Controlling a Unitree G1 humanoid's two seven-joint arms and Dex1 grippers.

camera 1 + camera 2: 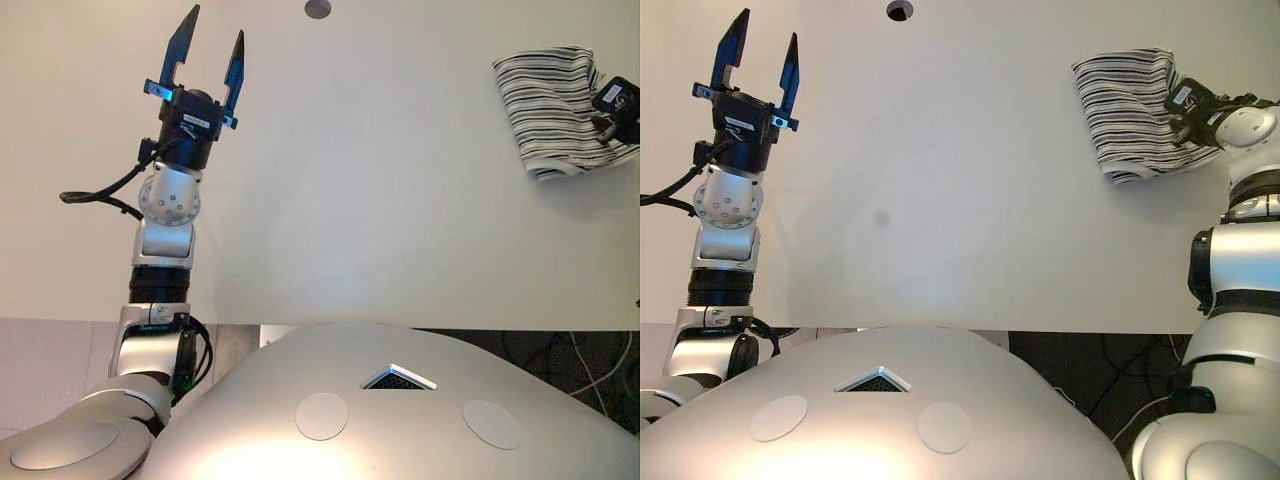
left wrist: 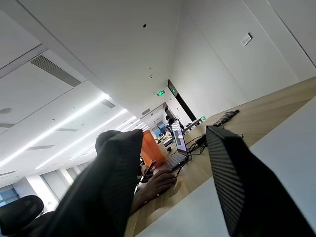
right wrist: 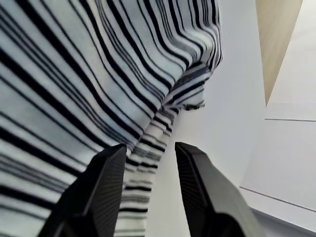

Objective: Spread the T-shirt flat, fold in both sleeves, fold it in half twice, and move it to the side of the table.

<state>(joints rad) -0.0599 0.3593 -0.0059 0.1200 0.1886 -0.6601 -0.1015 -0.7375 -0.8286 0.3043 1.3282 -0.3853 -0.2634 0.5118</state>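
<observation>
One T-shirt (image 1: 1130, 112) lay as a compact striped bundle at the right side of the table (image 1: 380, 200). The right gripper (image 3: 150, 148) sat at its edge, fingers apart, clamping nothing. The left gripper (image 1: 216, 27) stood raised, well apart from the bundle, fingers spread. Judged step: final placement. The next move called for withdrawing the right arm without dragging cloth.

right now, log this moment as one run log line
T-shirt folded, right side of table | left tool open, empty, raised | right tool open at T-shirt edge | folds look done
</observation>
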